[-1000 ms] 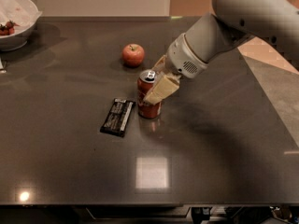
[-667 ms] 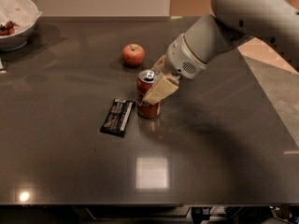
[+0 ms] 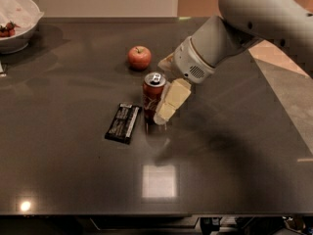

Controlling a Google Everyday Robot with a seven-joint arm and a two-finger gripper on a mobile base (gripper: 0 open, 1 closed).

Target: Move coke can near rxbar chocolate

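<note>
The coke can (image 3: 152, 93), red with a silver top, stands upright on the dark table (image 3: 73, 180). The rxbar chocolate (image 3: 123, 123), a flat black bar, lies just left of the can with a small gap between them. My gripper (image 3: 159, 105) reaches in from the upper right and straddles the can. Its near beige finger (image 3: 171, 102) sits in front of the can's right side and has come slightly away from it. The far finger is plainly visible beyond the can's top right. The gripper looks open around the can.
A red apple (image 3: 139, 57) sits on the table behind the can. A white bowl (image 3: 22, 31) with some food stands at the far left corner. The table's right edge (image 3: 286, 111) runs beside a pale floor.
The near finger has shifted a little down and toward the camera. The can, the bar and the apple have stayed in place.
</note>
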